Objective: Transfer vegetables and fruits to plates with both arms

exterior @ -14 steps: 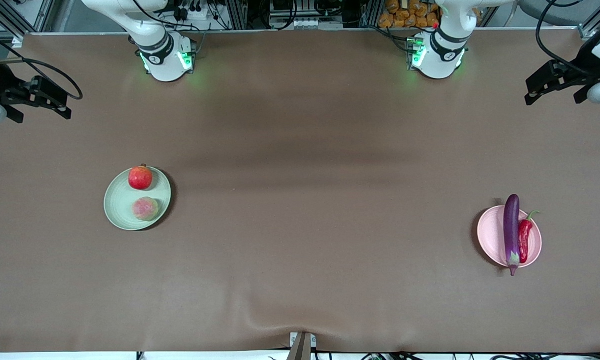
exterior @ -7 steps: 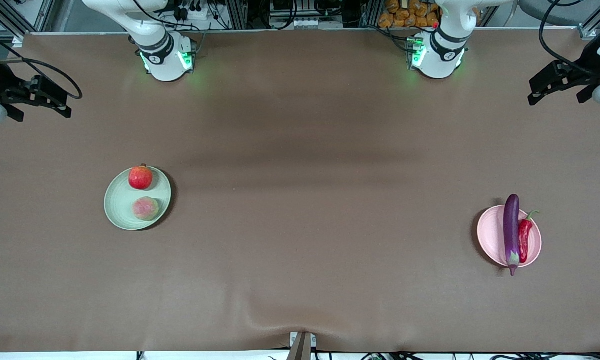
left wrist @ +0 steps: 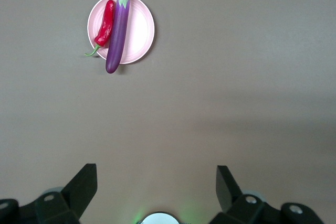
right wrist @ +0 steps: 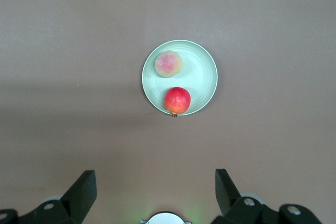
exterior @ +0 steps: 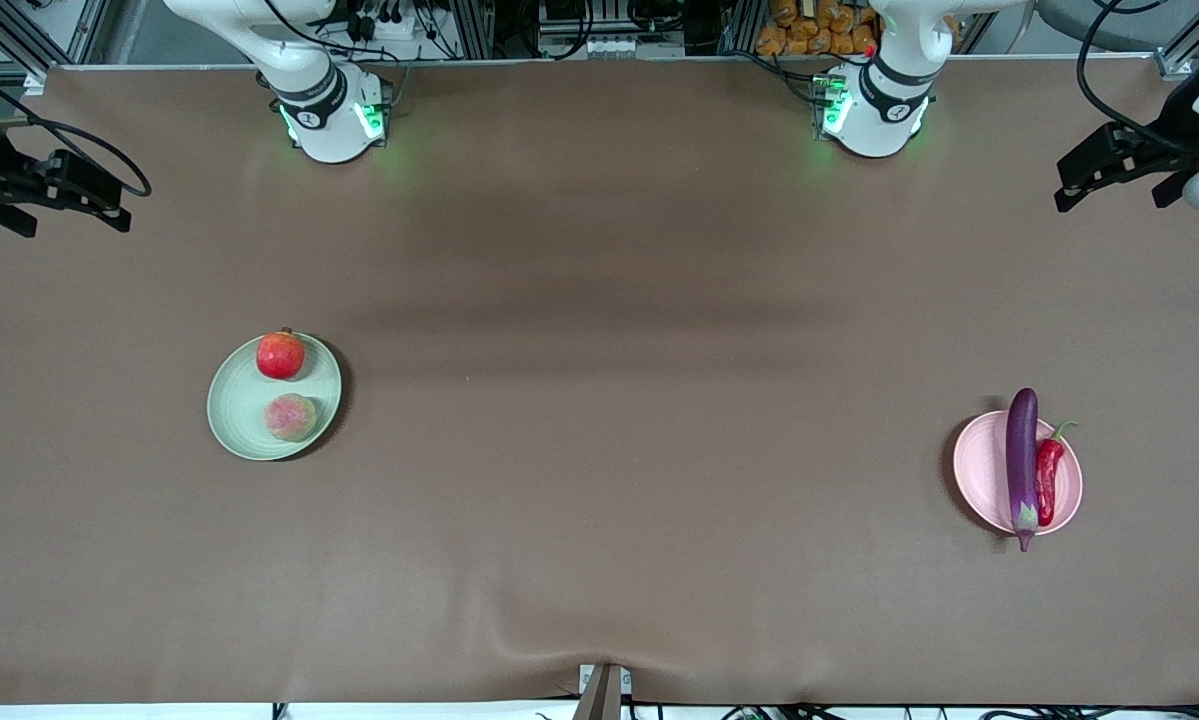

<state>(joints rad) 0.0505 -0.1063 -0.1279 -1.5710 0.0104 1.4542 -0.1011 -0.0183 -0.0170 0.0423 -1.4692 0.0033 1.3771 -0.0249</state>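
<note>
The pomegranate (exterior: 280, 355) and blushed fruit (exterior: 290, 417) are seen on the green plate (exterior: 234, 420), the eggplant (exterior: 1021, 462) and chili pepper (exterior: 1047, 480) on the pink plate (exterior: 979, 470), while the left gripper (left wrist: 156, 192) and right gripper (right wrist: 155, 192) are held wide open and empty, high over the table's ends.

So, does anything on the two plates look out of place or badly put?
Only one small thing: the eggplant is longer than the pink plate, so both its ends stick out over the rim. The chili pepper lies beside it. Pomegranate and tan-green fruit sit fully on the green plate.
</note>
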